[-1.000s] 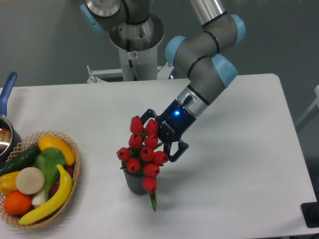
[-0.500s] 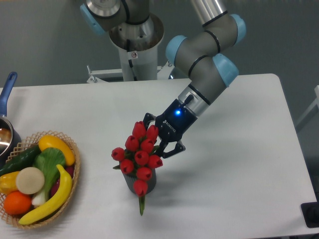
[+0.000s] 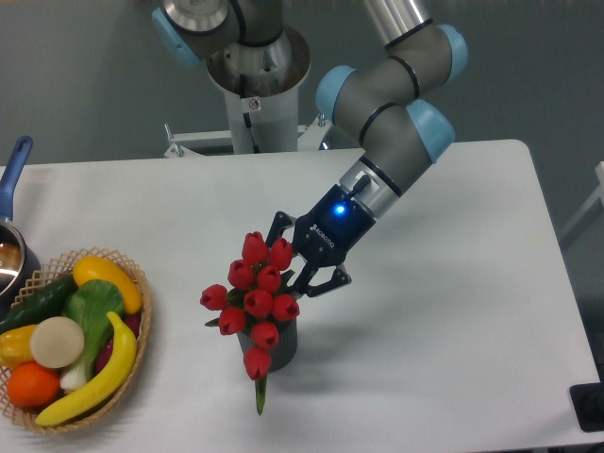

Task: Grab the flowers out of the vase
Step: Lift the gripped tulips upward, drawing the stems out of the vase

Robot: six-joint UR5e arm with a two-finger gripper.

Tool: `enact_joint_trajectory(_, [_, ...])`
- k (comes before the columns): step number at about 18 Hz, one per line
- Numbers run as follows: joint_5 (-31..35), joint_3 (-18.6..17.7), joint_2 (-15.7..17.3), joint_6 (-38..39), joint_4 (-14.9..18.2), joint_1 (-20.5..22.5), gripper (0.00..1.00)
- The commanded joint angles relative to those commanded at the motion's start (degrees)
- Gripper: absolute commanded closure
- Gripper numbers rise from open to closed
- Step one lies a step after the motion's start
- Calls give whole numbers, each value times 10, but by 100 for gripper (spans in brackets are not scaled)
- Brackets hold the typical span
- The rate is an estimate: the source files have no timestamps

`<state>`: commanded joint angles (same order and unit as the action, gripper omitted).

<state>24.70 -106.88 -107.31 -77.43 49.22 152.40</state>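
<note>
The white table point(image 3: 453, 311) fills most of the frame, and the UR5e arm point(image 3: 392, 118) reaches down from the upper middle toward the centre. At the lower left sits a woven basket point(image 3: 142, 326) of fruit and vegetables, with a blue-handled pot point(image 3: 11, 175) at the far left edge.

Just left of centre, the tulips point(image 3: 253, 293) lean out toward the lower left, their red buds covering most of the dark ribbed vase point(image 3: 283, 344) beneath them; one green stem tip hangs below the bunch in front of the vase. The gripper point(image 3: 304, 267) sits at the upper right side of the bunch, its dark fingers wrapped about the stems just behind the buds. It appears clamped on them, though the buds hide the contact itself, so I cannot tell for certain.

The step in hand looks to be arranging the bunch in the vase. To do it well, the move should keep the stems in the vase and go slowly enough that the light vase does not tip or get dragged along, with steady grip pressure so no stem slips loose.
</note>
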Motion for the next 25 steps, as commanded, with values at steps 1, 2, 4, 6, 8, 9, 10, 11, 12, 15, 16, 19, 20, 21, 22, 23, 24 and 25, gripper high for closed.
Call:
enact_joint_trajectory(1, [0, 0, 1, 1, 0, 1, 61])
enact_joint_trajectory(2, [-3, 0, 1, 2, 0, 1, 62])
enact_joint_trajectory(4, [-17, -1, 1, 6, 1, 2, 68])
enact_joint_trajectory(6, [-23, -2, 1, 8, 1, 3, 68])
enact_joint_trajectory(8, [-30, -2, 2, 10, 1, 5, 68])
enact_joint_trajectory(9, [-34, -3, 3, 11, 1, 6, 68])
enact_joint_trajectory(10, [-39, -4, 4, 11, 1, 6, 68])
enact_joint_trajectory(11, [-44, -5, 5, 11, 1, 7, 68])
enact_joint_trajectory(12, [-48, -6, 6, 11, 1, 7, 68])
enact_joint_trajectory(15, [-62, -9, 16, 12, 1, 14, 68])
enact_joint_trajectory(16, [-68, -9, 19, 15, 1, 14, 68])
enact_joint_trajectory(19, [-98, -9, 32, 26, 1, 18, 68])
enact_joint_trajectory(20, [-109, -9, 33, 26, 1, 19, 68])
enact_joint_trajectory(21, [-117, -8, 33, 26, 1, 20, 68])
enact_joint_trajectory(22, [-120, -8, 36, 26, 1, 24, 68])
enact_joint_trajectory(23, [-120, -8, 38, 26, 0, 24, 68])
enact_joint_trajectory(24, [-121, -7, 41, 26, 0, 26, 68])
enact_joint_trajectory(25, [-121, -6, 42, 26, 0, 30, 68])
